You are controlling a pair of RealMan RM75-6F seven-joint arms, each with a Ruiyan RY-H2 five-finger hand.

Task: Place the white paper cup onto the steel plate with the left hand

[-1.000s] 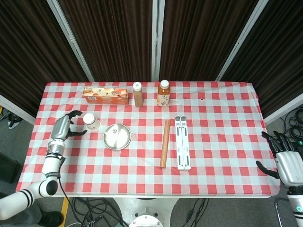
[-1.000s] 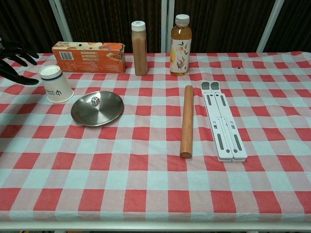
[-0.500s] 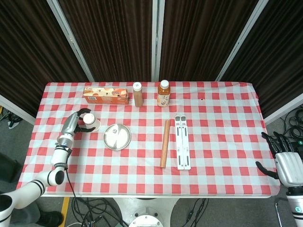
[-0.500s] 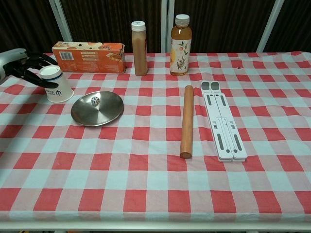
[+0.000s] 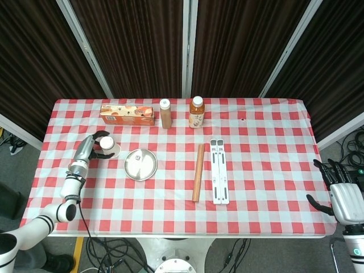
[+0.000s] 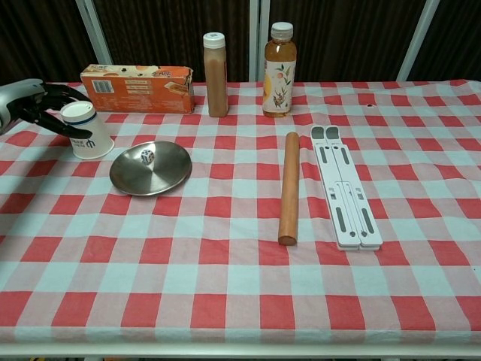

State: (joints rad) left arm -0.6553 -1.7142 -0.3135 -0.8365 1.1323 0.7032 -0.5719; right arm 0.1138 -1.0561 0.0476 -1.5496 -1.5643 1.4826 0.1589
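Observation:
The white paper cup (image 5: 110,147) (image 6: 89,131) stands upside down on the checked cloth, just left of the steel plate (image 5: 132,170) (image 6: 128,177). My left hand (image 5: 91,147) (image 6: 34,100) reaches in from the left, and its dark fingers curl around the cup's upper part. The cup still rests on the table, tilted slightly. The plate holds nothing. Off the table's front right corner, my right hand (image 5: 344,196) hangs with its fingers apart and nothing in it; the chest view does not show it.
An orange carton (image 5: 127,114), a brown bottle (image 5: 165,114) and a juice bottle (image 5: 197,112) line the back. A wooden rolling pin (image 5: 198,172) and a white folding stand (image 5: 219,170) lie right of the plate.
My left hand moved right from beside the cup and wrapped its fingers around it. The cup has stayed in place. The right hand has barely shifted.

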